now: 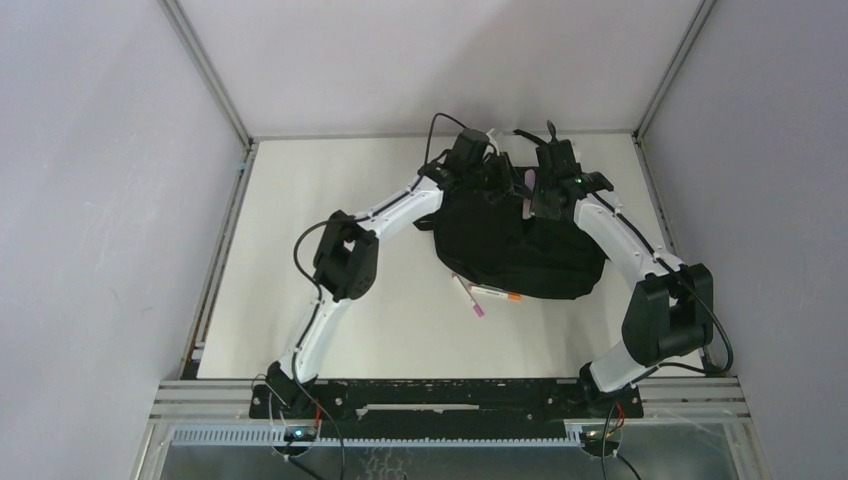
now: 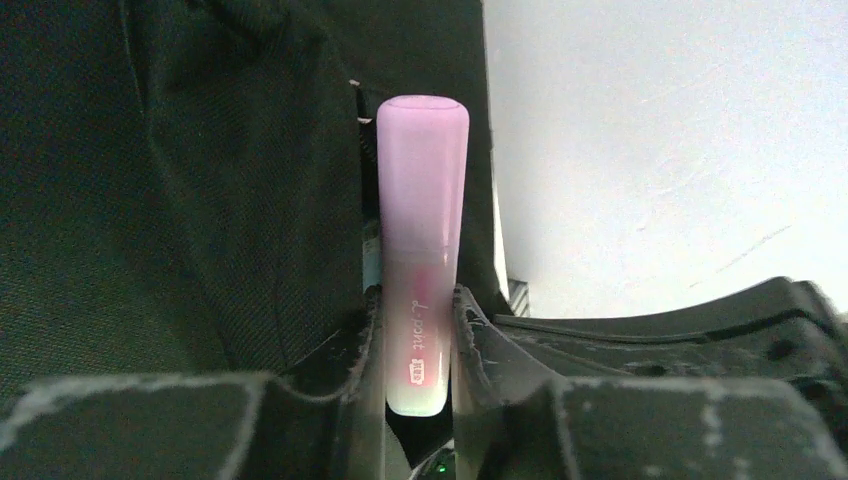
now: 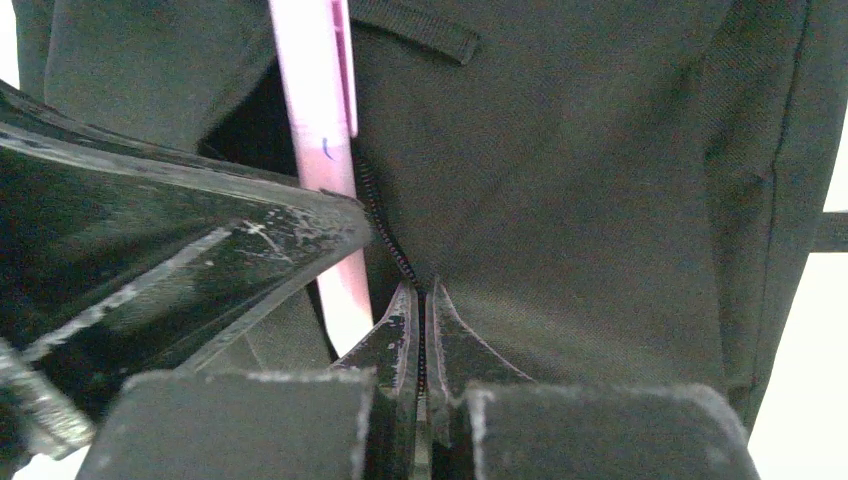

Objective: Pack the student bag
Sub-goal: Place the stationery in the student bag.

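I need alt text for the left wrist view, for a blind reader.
The left end effector grips a pink pen, which points up the frame beside the black bag. A pale surface fills the right.

The left arm (image 1: 385,212) rose from the lower left of the frame, bent at the elbow and reached to upper centre, where the left gripper (image 2: 417,302) clamped a pink marker (image 2: 422,190). The right arm (image 1: 625,238) bowed in from the lower right, the right gripper (image 3: 422,300) pinched tight on the black bag (image 3: 580,200)
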Tool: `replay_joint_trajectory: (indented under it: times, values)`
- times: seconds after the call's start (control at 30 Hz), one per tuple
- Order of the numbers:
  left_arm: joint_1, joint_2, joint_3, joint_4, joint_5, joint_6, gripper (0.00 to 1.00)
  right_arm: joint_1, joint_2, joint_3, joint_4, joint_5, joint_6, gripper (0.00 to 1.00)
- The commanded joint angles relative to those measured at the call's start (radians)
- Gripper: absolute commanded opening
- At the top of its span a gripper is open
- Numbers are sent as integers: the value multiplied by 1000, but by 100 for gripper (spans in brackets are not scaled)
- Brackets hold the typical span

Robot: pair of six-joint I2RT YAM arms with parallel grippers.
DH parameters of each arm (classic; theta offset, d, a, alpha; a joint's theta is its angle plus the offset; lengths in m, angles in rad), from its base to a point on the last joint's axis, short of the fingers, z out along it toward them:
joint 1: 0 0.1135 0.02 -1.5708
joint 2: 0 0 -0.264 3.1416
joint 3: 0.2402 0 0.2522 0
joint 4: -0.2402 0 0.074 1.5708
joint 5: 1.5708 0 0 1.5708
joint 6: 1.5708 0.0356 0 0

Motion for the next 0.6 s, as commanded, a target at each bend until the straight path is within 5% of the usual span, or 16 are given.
replay_joint_trajectory:
  times: [0.0,0.27,0.57]
  values:
    - [-11,12,59,-41,16,-11,31,3,-54,6,25,-20,23,0]
    - [-9,-78,44,-127,-21,108,65,-1,-57,6,19,-13,22,0]
    - [16,-356,-160,-162,-136,253,42,-4,-57,7,18,-9,16,0]
